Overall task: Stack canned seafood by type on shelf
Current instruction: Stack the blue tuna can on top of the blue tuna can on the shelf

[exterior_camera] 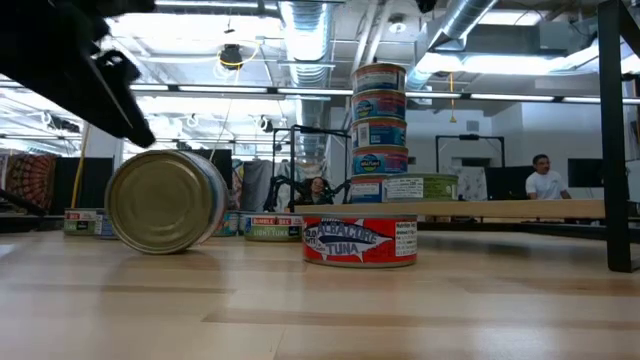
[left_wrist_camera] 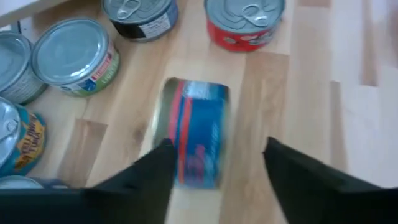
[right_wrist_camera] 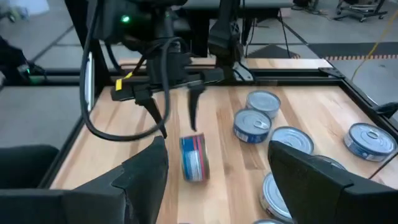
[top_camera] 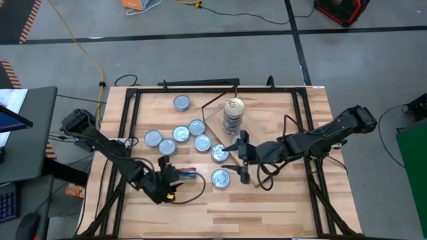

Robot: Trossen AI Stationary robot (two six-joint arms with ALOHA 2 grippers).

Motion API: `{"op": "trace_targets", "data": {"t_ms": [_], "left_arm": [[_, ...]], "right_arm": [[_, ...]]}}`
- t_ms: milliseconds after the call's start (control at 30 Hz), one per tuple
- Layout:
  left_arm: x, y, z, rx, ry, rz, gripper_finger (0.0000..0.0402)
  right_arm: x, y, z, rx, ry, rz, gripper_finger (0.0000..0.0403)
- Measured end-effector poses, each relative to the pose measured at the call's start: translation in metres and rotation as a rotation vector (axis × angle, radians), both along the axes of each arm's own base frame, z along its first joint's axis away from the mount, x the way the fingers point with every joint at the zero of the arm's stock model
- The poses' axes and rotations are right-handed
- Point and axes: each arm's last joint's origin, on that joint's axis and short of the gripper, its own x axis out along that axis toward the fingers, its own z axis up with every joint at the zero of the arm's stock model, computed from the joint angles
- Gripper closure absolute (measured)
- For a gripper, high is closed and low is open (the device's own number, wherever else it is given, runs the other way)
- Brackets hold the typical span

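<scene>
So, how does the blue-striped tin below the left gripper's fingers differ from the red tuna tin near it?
The blue-striped tin lies on its side, its round face turned sideways, while the red tuna tin sits flat with its silver pull-tab lid up. The first has a blue label with a red stripe, the second a red one. The first lies below the open fingers of the left gripper; the second stands clear of it. Both are small round tins on the wooden table.

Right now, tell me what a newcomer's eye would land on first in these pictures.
The tall stack of labelled round tins rising from the light-wood shelf board at the table's far side. Next, a blue-and-red tin lying on its edge on the planks below the open fingers of the left claw, while the right claw hovers open near the loose silver-lidded tins.
</scene>
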Motion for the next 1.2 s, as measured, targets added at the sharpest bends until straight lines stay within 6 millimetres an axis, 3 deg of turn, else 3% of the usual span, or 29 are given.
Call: {"op": "trace_targets", "data": {"t_ms": [133,267,433,667,933,1200], "left_arm": [[0.009,0.012,0.0,0.022,0.018,0.009,0.0096],[0.012,0.019,0.004,0.002,0.024,-0.005,0.0046],[0.02,0.027,0.0,-0.041,0.061,-0.014,0.0031],[0.034,0.031,-0.017,0.01,0.103,-0.025,0.003],[0.036,0.035,-0.017,0.041,0.099,-0.031,0.0073],[0.037,0.035,-0.015,0.104,0.092,-0.108,0.0185]], "right_arm": [[-0.004,0.003,-0.002,-0.027,0.034,-0.016,0.0101],[-0.008,0.006,-0.007,-0.044,0.076,-0.031,0.0101],[-0.014,0.005,-0.003,-0.05,0.082,-0.037,0.0101],[-0.04,0.011,0.021,-0.053,-0.008,-0.093,0.0101],[-0.052,0.028,0.019,-0.115,-0.004,-0.135,0.0101],[-0.055,0.031,0.019,-0.116,-0.01,-0.152,0.0101]]}}
